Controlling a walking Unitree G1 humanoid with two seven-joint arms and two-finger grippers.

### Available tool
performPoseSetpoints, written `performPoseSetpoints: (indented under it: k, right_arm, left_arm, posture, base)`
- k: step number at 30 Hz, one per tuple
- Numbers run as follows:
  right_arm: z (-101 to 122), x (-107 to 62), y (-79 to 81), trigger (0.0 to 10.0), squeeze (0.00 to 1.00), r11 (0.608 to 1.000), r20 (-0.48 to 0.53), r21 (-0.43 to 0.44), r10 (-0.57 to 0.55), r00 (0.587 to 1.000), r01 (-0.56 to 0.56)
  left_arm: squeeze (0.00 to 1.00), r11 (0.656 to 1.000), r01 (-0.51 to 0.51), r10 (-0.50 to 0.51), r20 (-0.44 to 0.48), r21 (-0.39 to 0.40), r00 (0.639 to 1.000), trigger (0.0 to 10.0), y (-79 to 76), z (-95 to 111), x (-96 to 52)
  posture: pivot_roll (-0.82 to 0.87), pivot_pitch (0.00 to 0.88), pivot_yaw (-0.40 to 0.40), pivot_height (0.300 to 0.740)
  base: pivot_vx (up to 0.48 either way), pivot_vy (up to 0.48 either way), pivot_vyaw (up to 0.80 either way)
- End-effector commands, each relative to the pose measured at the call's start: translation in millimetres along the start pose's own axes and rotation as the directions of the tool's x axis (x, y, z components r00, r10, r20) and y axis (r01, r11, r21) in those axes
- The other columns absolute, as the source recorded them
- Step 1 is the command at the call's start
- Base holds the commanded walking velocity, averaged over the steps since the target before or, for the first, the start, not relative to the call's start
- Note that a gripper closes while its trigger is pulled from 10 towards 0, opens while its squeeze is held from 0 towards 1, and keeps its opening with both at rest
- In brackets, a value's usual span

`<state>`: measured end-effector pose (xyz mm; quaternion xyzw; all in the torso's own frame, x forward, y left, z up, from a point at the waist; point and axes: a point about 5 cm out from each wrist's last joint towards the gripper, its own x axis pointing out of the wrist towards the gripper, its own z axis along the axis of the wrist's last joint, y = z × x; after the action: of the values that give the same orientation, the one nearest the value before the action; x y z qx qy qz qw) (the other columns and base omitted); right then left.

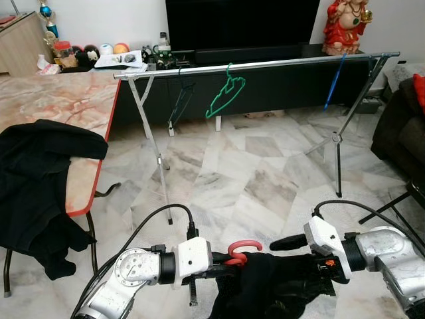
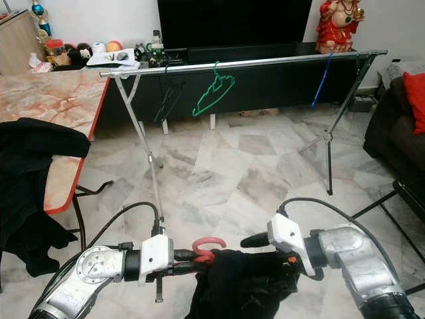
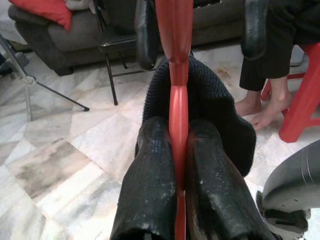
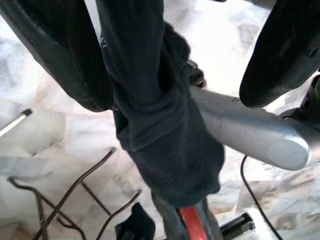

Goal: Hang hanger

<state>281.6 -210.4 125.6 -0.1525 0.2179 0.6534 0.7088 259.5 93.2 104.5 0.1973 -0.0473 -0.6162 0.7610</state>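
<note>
The left gripper (image 3: 177, 150) is clamped tight on the red hanger (image 1: 242, 252), its two black fingers (image 3: 150, 190) pressed against the stem just below the hook, low in front of the robot and well short of the rail. A black garment (image 1: 272, 286) hangs on that hanger, bunched between the two arms. The right gripper (image 4: 190, 60) reaches in from the other side with its fingers spread apart on either side of a fold of the garment; the cloth sits between them without being pinched.

Going from left to right across the room: a black cloth (image 1: 36, 179) is draped over the edge of a marble-patterned table (image 1: 60, 100) with a red rim. Past it stands a metal drying rack (image 1: 265, 64) on folding legs, its rail running across in front of a dark TV cabinet (image 1: 279, 86). On the rail hang a black hanger (image 1: 180, 100), then a green hanger (image 1: 224, 96) tilted to one side, then a blue hanger (image 1: 335, 83) further along. A red figurine (image 1: 346, 26) sits on the cabinet at the far right, and a dark sofa (image 1: 402, 126) with a red cushion (image 1: 420, 90) stands by the right wall. In the left wrist view a person's bare feet (image 3: 265, 107) rest on the marble floor (image 1: 252, 173) beside a red stool (image 3: 305, 100).
</note>
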Motion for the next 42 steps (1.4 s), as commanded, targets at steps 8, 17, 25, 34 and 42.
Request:
performPoseSetpoints:
  k: [8, 17, 25, 34, 42]
  right_arm:
    - [-10.0, 18.1, -8.8, 10.0, 0.0, 0.999, -0.081, 0.001, 0.037, 0.996, -0.037]
    - [-5.4, 31.5, -16.2, 2.6, 0.0, 1.0, -0.055, -0.021, 0.009, 0.998, -0.01]
    - [0.4, 37.4, -20.9, 0.0, 0.0, 0.999, -0.005, -0.031, 0.015, 1.0, -0.015]
    - [2.0, 43.6, -20.6, 0.0, 0.0, 0.999, 0.024, -0.033, 0.026, 0.999, -0.025]
    - [2.8, 42.8, -22.6, 0.0, 0.0, 0.999, 0.028, -0.035, 0.014, 1.0, -0.013]
  left_arm:
    - [0.0, 0.997, 0.027, -0.029, 0.03, 0.073, 0.999, 10.0, 5.0, 11.5, 3.0]
    - [0.0, 0.996, 0.035, -0.037, 0.033, 0.079, 0.999, 10.0, 4.6, 13.5, 5.4]
    - [0.0, 0.996, 0.043, -0.046, 0.031, 0.077, 0.998, 10.0, 3.3, 13.0, 7.1]
    - [0.0, 0.995, 0.055, -0.057, 0.03, 0.079, 0.998, 10.0, 3.2, 13.2, 8.5]
    - [0.0, 0.995, 0.061, -0.063, 0.03, 0.077, 0.998, 10.0, 2.4, 13.3, 9.5]
  posture:
    - [0.07, 0.101, 0.042, 0.74]
    - [0.07, 0.106, 0.043, 0.74]
    - [0.07, 0.107, 0.041, 0.74]
    - [0.07, 0.106, 0.041, 0.74]
    - [0.07, 0.105, 0.041, 0.74]
  base:
    - [0.0, 0.0, 0.0]
    - [0.0, 0.0, 0.0]
    - [0.0, 0.0, 0.0]
    - [0.0, 0.0, 0.0]
    - [0.0, 0.0, 0.0]
